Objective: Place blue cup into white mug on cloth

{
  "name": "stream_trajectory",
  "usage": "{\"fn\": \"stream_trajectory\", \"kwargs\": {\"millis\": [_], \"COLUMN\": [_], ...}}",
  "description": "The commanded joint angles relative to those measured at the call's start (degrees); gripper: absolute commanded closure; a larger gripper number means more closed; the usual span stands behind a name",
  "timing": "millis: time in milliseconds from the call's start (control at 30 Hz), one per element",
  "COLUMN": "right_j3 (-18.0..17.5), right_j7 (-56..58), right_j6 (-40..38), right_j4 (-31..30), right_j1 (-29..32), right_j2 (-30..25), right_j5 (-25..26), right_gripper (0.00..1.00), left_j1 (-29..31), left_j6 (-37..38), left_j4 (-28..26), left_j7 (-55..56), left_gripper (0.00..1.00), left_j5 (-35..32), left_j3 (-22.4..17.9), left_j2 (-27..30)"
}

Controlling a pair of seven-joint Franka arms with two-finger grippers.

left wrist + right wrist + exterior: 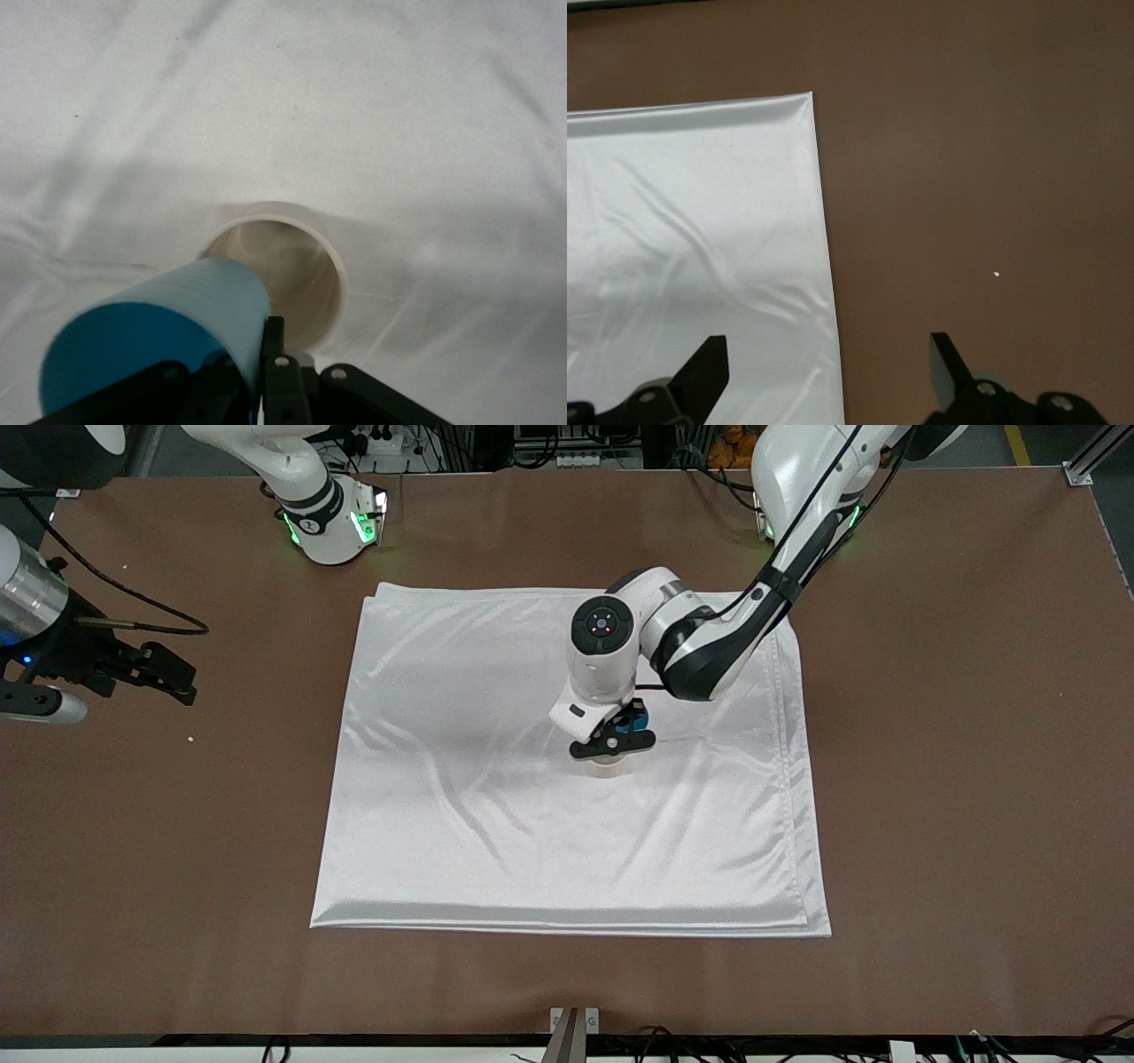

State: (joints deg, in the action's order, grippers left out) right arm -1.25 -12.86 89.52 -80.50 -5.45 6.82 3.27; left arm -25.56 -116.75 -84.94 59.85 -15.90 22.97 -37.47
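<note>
The white mug [607,768] stands upright near the middle of the white cloth [496,841]; its handle is hidden. My left gripper [613,742] is right over the mug, shut on the rim wall of the blue cup [633,720], which it holds tilted above the mug's mouth. In the left wrist view the blue cup [159,336] is pinched in my left gripper [252,354], above the mug's beige inside [292,257] and the cloth [354,106]. My right gripper [164,673] moves open and empty over bare table by the right arm's end.
The brown table [930,779] surrounds the cloth. The right wrist view shows my right gripper [828,372] over the cloth's edge [682,204] and brown table [966,177]. A cable [133,615] loops above the table near the right arm.
</note>
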Motion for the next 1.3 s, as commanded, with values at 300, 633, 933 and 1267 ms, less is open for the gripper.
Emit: {"fn": "stream_trajectory", "kwargs": {"millis": [300, 633, 933, 1267], "right_j3": [-0.24, -1.12, -1.12, -2.79], "right_j7": [8.46, 12.33, 12.77, 12.77], "right_j6": [2.85, 2.42, 2.33, 1.98], "right_j4": [0.53, 0.08, -0.44, -0.44], "right_j1": [3.43, 6.59, 8.26, 9.32], "right_j2": [-0.4, -1.02, -1.63, -1.72], "right_j5": [-1.51, -2.13, -5.56, -5.47], "right_gripper": [0.0, 0.0, 0.0, 0.0], "left_j1": [-3.09, -3.35, -3.35, -3.35], "left_j6": [0.82, -0.84, -1.29, -1.29], "left_j4": [3.2, 3.21, 3.29, 3.56], "left_j7": [2.82, 2.56, 2.56, 2.12], "left_gripper": [1.0, 1.0, 0.99, 0.78], "left_j5": [-1.94, -2.03, -2.03, -2.03], "left_j3": [-1.88, -1.97, -1.97, -2.49], "left_j2": [-3.13, -4.71, -4.72, -4.63]}}
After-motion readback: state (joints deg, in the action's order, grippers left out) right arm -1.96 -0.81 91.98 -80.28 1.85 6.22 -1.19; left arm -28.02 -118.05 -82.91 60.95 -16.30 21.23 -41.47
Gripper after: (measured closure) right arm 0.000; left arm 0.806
